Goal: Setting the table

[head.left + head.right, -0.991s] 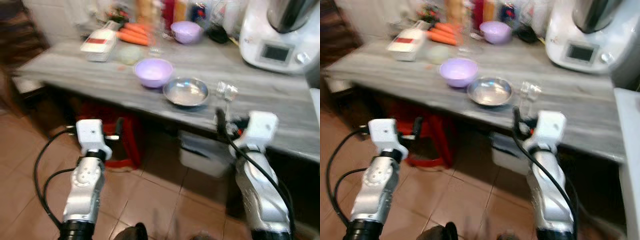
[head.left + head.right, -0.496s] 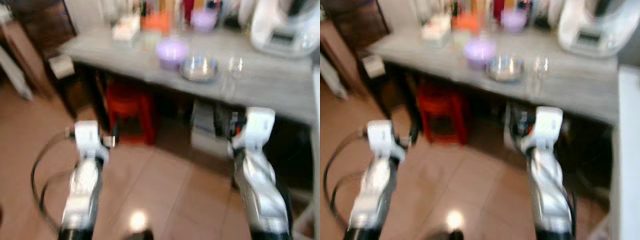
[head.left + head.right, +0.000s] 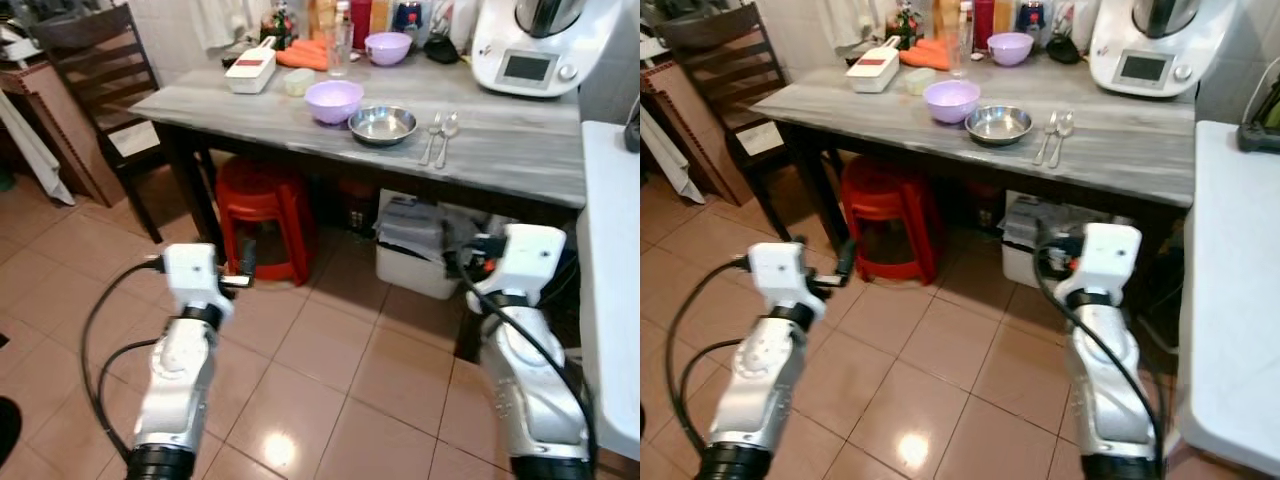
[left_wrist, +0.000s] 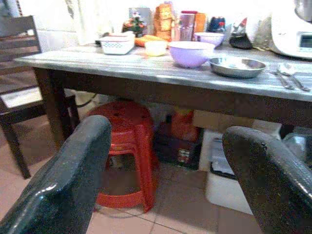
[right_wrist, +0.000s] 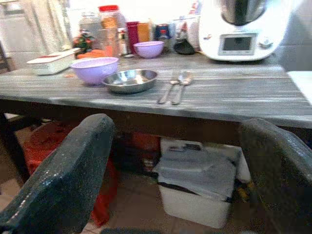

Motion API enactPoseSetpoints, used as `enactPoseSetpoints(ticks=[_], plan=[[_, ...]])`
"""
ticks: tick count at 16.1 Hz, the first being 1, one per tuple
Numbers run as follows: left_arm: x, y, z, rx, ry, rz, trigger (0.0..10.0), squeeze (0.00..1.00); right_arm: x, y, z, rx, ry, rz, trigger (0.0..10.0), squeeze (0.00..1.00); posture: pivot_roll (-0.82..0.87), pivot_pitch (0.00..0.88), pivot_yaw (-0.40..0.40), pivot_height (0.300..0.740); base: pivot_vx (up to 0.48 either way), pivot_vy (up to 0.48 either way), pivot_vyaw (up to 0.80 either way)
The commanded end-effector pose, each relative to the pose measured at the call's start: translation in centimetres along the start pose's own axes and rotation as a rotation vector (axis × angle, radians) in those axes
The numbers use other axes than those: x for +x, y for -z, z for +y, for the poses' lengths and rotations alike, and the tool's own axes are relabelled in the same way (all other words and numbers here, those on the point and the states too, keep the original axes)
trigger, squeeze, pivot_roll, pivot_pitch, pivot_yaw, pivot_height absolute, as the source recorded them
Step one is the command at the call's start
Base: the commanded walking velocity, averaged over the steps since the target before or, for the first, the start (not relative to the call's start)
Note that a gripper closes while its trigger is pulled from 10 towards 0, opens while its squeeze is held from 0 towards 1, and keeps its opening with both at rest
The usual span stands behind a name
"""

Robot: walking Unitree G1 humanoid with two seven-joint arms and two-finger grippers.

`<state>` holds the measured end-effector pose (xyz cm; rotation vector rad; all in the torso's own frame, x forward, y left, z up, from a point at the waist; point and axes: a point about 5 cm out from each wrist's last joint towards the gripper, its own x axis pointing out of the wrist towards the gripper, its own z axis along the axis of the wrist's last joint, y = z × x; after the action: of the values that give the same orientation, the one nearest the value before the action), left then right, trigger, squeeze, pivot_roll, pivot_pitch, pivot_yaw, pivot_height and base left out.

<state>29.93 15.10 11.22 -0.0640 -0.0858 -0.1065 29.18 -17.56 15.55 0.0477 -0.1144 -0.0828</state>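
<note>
A grey wooden table (image 3: 500,160) stands ahead of me. On it are a purple bowl (image 3: 334,100), a steel bowl (image 3: 383,124), and a fork and spoon (image 3: 440,136) lying side by side. A second purple bowl (image 3: 388,46) sits at the back. My left gripper (image 4: 165,161) is open and empty, held just above table height in front of the table. My right gripper (image 5: 180,165) is also open and empty, at the same height, pointing level.
A red stool (image 3: 262,205) and a white bin (image 3: 420,250) stand under the table. A dark chair (image 3: 95,75) is at its left end. A white kitchen machine (image 3: 530,45) and bottles line the back. A white counter (image 3: 610,280) is close on my right.
The whole view has pulled back from the table and is sharp again, so the camera moved. Both arms keep the same pose, grippers still open.
</note>
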Motion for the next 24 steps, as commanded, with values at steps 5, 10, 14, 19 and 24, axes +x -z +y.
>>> enactPoseSetpoints(ticks=[5,10,14,19,24], plan=[[-0.04,-0.34,0.36,0.003,0.009,-0.012,10.0,0.00,-0.02,-0.30,0.56,0.010,-0.011,-0.007,10.0,0.00,-0.07,0.084,0.040,0.740,0.000,-0.263,0.00],[-0.03,-0.27,0.12,0.004,0.018,-0.010,10.0,0.00,-0.02,-0.27,0.54,0.007,-0.014,-0.005,10.0,0.00,-0.07,0.085,0.038,0.740,0.000,-0.302,0.00],[-0.05,-0.29,0.21,0.002,0.016,-0.011,10.0,0.00,0.18,-0.33,0.75,0.007,-0.026,-0.008,10.0,0.00,-0.07,0.080,0.033,0.740,0.000,-0.350,-0.34],[-0.01,-0.38,0.14,-0.001,0.020,-0.013,10.0,0.00,0.22,-0.40,0.84,0.008,-0.031,-0.010,10.0,0.00,-0.07,0.080,0.033,0.740,0.000,-0.350,-0.19],[0.08,-0.35,-0.14,-0.006,0.027,-0.011,10.0,0.00,0.21,-0.39,0.81,0.010,-0.026,-0.011,10.0,0.00,-0.07,0.079,0.035,0.740,0.000,-0.348,0.00]])
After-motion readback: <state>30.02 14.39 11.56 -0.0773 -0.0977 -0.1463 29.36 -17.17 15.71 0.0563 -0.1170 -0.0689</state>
